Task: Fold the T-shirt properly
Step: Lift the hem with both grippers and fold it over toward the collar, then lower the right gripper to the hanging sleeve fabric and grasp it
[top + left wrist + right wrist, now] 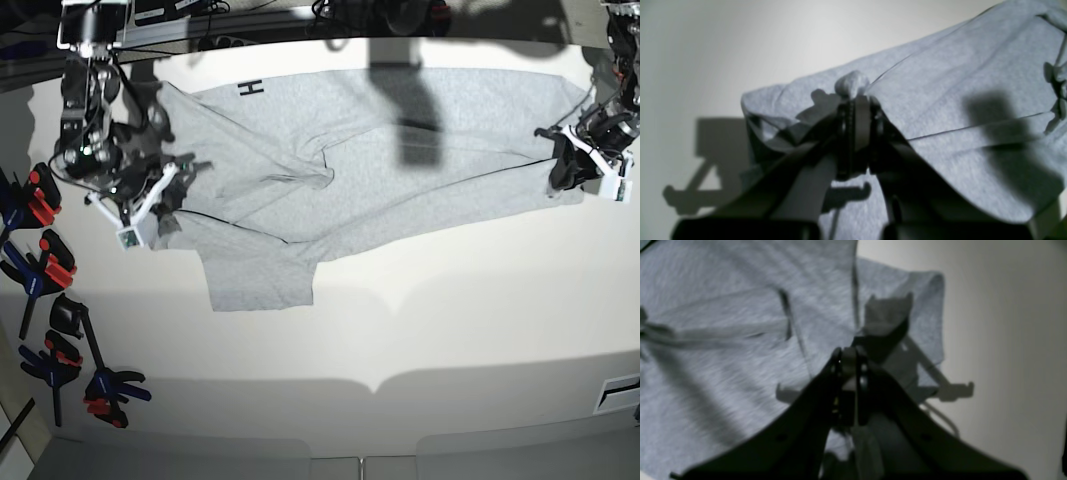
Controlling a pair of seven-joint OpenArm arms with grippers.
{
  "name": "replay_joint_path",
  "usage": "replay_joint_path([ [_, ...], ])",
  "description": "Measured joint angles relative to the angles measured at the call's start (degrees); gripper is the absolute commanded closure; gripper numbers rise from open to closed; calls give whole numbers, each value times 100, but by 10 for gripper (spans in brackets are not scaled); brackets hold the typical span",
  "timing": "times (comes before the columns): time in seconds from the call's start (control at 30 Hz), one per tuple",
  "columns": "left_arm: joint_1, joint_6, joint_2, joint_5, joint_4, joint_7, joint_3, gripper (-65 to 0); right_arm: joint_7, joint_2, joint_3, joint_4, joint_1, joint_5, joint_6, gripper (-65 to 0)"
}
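Observation:
The light grey T-shirt lies stretched across the far half of the white table, creased in the middle, with one sleeve pointing toward the front. Black lettering peeks out near its far left edge. My left gripper is shut on a pinched bunch of the shirt's fabric; in the base view that left gripper is at the shirt's right end. My right gripper is shut on a fold of the grey cloth; in the base view that right gripper is at the shirt's left end.
Several blue, red and black spring clamps lie along the table's left edge, with more of these clamps near the front left. Dark equipment and cables line the far edge. Bare white tabletop spans the front half.

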Motion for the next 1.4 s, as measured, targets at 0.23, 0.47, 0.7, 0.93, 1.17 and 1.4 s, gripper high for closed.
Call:
replay_joint_path([
  [0.23,-13,201,518,708,208,-4,-4,0,55,-175,42,210,-205,20,0,0],
  [0.47,-33,389,549,758,205,-254,-13,0,688,-339,37,208,111,31,2,-129],
  [0.7,-33,389,549,758,205,-262,-13,0,1812,-745,72,-46,977,-168,-70,-274],
  [0.93,-46,387,546,745,205,-264,-15,0,1803,-1298,76,-2295,2787,-468,-437,-274],
  [1.17,-46,389,549,756,205,-264,-15,0,1875,-1526,76,-5296,4441,-2022,-492,-274],
  [1.4,-44,389,551,756,205,-264,-15,0,2518,-1523,76,-7204,4848,-2243,-492,-274],
])
